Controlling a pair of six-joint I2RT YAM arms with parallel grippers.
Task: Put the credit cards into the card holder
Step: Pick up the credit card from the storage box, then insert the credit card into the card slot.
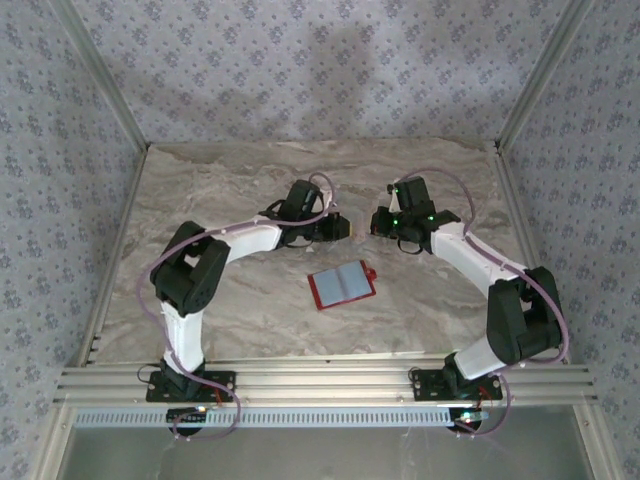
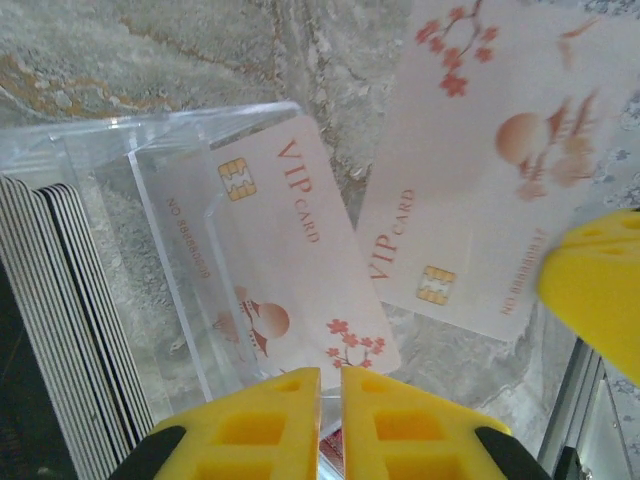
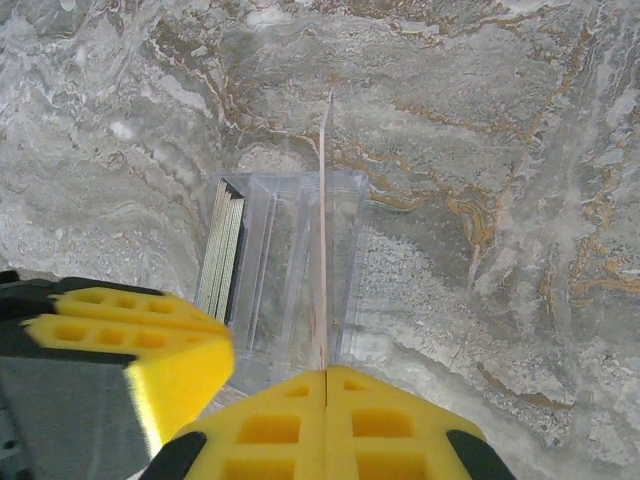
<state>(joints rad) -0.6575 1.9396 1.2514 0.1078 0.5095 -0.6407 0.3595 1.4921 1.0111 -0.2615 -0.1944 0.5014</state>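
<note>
Gripping one pale VIP card (image 2: 470, 170) edge-on, right jaws are fully shut on it, card upright over the clear box (image 3: 290, 250) on the desk (image 1: 230, 300). Left jaws parted just a crack, nothing clearly btwn them, close beside the box. 2nd VIP card (image 2: 290, 270) sits inside the box, leaning. Stack of dark-edged cards (image 2: 70, 320) stands at one end of the box. Red wallet (image 1: 342, 286) lies open and flat near the box, on the arm-base side.

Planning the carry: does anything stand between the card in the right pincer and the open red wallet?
Nothing visible does. The card is pinched in the right pincer by the clear box; the red wallet lies open on bare marble nearer the bases.
</note>
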